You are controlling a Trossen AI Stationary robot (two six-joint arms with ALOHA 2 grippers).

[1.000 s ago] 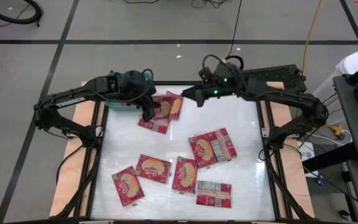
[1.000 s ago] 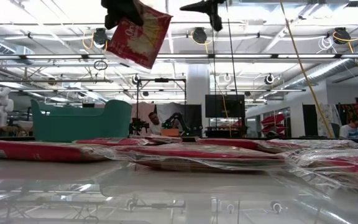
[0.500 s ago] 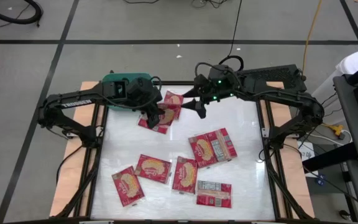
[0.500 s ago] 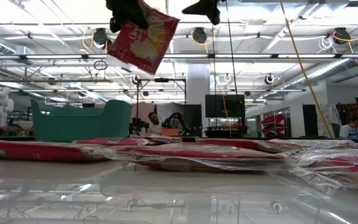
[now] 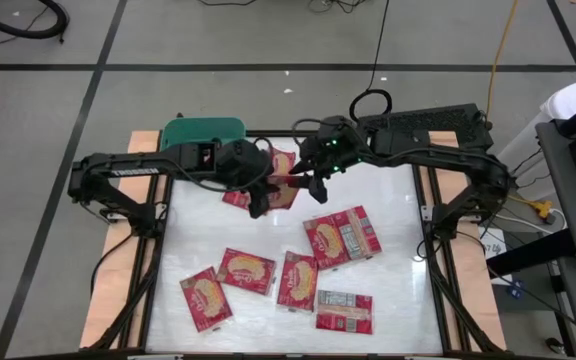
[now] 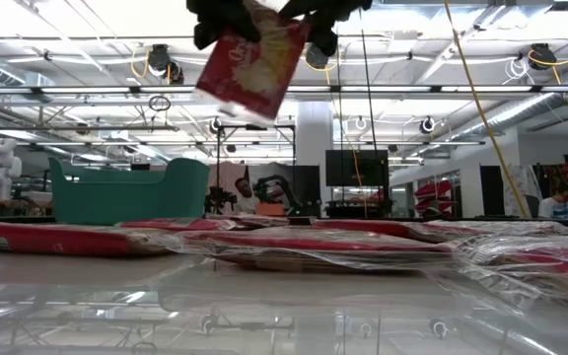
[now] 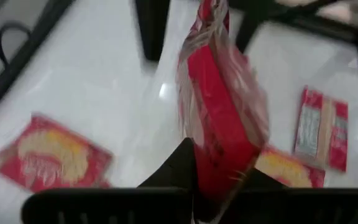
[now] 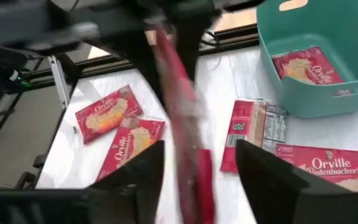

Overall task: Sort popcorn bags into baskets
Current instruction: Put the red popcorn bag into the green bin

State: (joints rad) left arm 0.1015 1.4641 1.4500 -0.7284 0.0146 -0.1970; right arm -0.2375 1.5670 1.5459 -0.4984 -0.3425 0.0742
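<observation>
My left gripper [image 5: 259, 197] is high over the table's far middle, shut on a red popcorn bag [image 6: 254, 61] that also shows in the left wrist view [image 7: 221, 118]. My right gripper [image 5: 313, 186] is open just right of it. In the right wrist view its two fingers [image 8: 138, 177] stand on either side of the bag's thin edge [image 8: 188, 134], with a gap on each side. The teal basket [image 5: 203, 131] sits at the far left corner and has one bag [image 8: 306, 65] inside. Several other bags lie flat on the table [image 5: 341, 237]. My left gripper pinches the bag between its two fingers at the bag's upper end [image 7: 211, 177], coming from above. The bag is lifted clear and hangs tilted below the fingers [image 6: 227, 15], its lower end free [image 6: 240, 104].
Two bags [image 5: 273, 170] lie under the raised one near the basket. More lie toward the near edge [image 5: 246, 271], [image 5: 298, 280], [image 5: 205, 298], [image 5: 344, 311]. A dark frame rail [image 5: 428, 200] borders the white table. Bare tabletop shows at the far right [image 5: 388, 190].
My left gripper has carried the raised bag away from the basket toward the table's right and a little toward the near edge, and the bag has tilted further. My right gripper has moved toward the near edge and to the bag, until its open fingers straddle it.
</observation>
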